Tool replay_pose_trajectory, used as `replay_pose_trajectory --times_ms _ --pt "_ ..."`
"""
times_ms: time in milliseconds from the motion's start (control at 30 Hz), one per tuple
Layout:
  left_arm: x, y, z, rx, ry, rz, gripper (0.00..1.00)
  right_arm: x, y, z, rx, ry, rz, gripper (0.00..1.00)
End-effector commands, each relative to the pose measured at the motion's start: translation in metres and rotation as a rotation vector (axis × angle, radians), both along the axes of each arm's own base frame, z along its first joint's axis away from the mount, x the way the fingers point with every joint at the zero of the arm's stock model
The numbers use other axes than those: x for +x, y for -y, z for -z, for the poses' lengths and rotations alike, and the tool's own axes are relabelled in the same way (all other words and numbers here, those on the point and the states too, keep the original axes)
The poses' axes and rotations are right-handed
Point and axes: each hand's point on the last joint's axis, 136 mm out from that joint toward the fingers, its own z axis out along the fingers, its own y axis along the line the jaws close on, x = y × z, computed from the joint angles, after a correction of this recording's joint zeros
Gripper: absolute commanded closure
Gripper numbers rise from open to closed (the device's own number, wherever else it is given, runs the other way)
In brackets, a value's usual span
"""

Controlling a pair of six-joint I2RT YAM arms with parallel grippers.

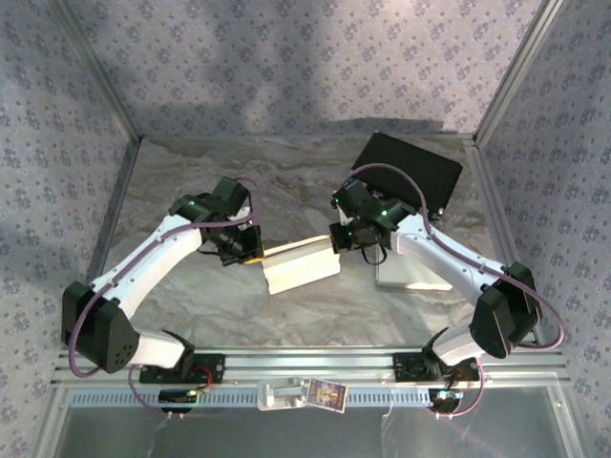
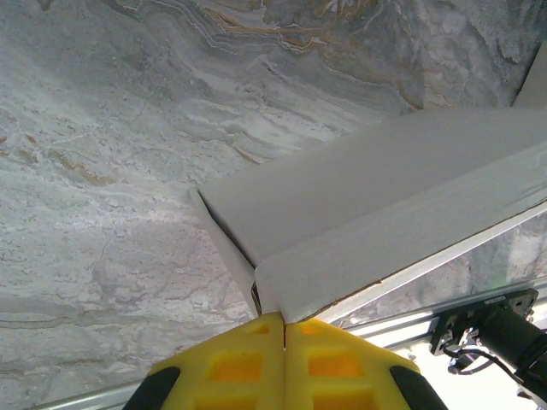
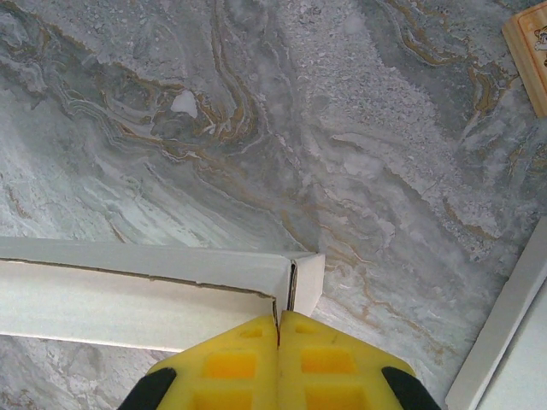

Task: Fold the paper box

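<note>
The white paper box (image 1: 302, 268) lies partly folded in the middle of the marble table, between my two arms. My left gripper (image 1: 251, 256) is at the box's left end. In the left wrist view its yellow fingers (image 2: 248, 363) are pressed together, pinching the corner of a box flap (image 2: 385, 201) at the tips (image 2: 284, 319). My right gripper (image 1: 338, 240) is at the box's right end. There the yellow fingers (image 3: 325, 363) are shut on the thin end wall of the box (image 3: 128, 295) at the tips (image 3: 279, 316), beside a small folded tab (image 3: 308, 282).
A black flat case (image 1: 409, 170) lies at the back right. A white flat stack (image 1: 409, 274) sits under the right forearm, its edge (image 3: 500, 333) close to the box. A wooden piece (image 3: 530, 51) and a small card (image 1: 326, 393) on the front rail lie nearby.
</note>
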Motion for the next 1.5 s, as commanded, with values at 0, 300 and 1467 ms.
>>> replay_pose_trajectory --times_ms 0,300,1467 --pt "-0.005 0.008 -0.006 -0.046 -0.030 0.036 1.00 -0.007 -0.007 0.002 0.020 -0.022 -0.018 1.00" --pt "-0.005 0.013 0.002 -0.061 0.031 0.055 1.00 -0.012 -0.003 0.013 0.005 -0.039 -0.014 1.00" --pt "-0.051 0.030 0.041 0.215 0.416 0.269 1.00 -0.038 0.029 0.010 0.037 0.014 0.032 1.00"
